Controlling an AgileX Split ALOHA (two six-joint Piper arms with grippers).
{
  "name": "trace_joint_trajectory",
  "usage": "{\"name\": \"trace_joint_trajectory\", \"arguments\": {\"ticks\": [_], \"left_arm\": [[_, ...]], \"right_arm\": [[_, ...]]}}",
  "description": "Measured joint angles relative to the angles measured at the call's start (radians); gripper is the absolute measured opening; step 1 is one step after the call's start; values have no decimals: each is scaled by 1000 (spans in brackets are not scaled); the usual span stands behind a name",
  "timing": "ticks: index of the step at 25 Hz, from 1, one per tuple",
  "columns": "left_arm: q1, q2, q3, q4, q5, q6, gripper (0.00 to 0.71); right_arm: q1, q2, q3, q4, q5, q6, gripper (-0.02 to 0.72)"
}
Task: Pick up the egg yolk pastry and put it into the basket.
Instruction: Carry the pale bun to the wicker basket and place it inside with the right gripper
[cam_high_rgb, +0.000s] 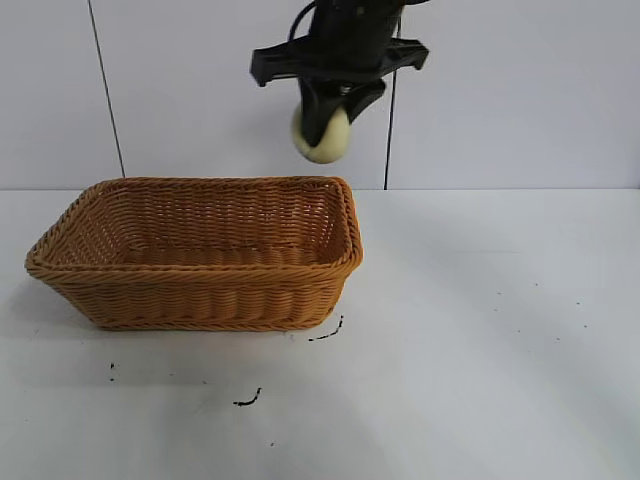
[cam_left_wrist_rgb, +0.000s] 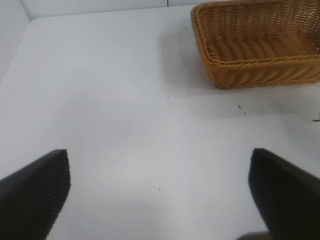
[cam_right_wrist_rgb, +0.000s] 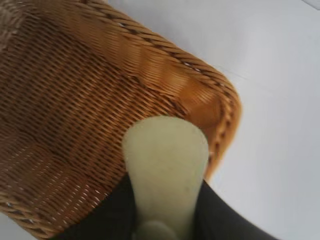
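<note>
Surface (cam_high_rgb: 500, 330): a white surface fills the lower part of the exterior view, with a pale wall behind it; a few small dark specks and squiggles lie on it at about 6 o'clock from the basket.
Basket (cam_high_rgb: 200, 255): a rectangular woven wicker basket, golden brown, sits on the surface in the left half of the exterior view, long axis running 9 to 3 o'clock, flared sides and braided rim, open side up. Nothing shows inside it.
Right gripper (cam_high_rgb: 330, 110): hangs in the air above the far right corner of the basket, at roughly 1 o'clock from the basket's middle, pointing steeply down. Its two dark fingers are clamped around the egg yolk pastry.
Egg yolk pastry (cam_high_rgb: 322, 135): a pale yellowish-cream rounded lump held between the fingers, clear of the basket and the surface. It pokes out past the fingertips toward 6 o'clock. In the right wrist view the egg yolk pastry (cam_right_wrist_rgb: 167, 165) looks elongated, its long axis running along the fingers, with the basket's corner rim and woven floor behind it.
Left gripper (cam_left_wrist_rgb: 160, 195): high over bare surface, well apart from the basket (cam_left_wrist_rgb: 260, 45), which lies toward 1 o'clock; its two dark fingers stand wide apart with nothing between them.
</note>
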Motion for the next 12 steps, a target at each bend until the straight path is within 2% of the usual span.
{"name": "trace_joint_trajectory", "arguments": {"ticks": [6,12], "left_arm": [[0,0,0,0,0,0,697],[0,0,0,0,0,0,697]], "right_arm": [[80,92,-3,8,-121,-2,174],[85,210,-3,10,-185,1,176]]}}
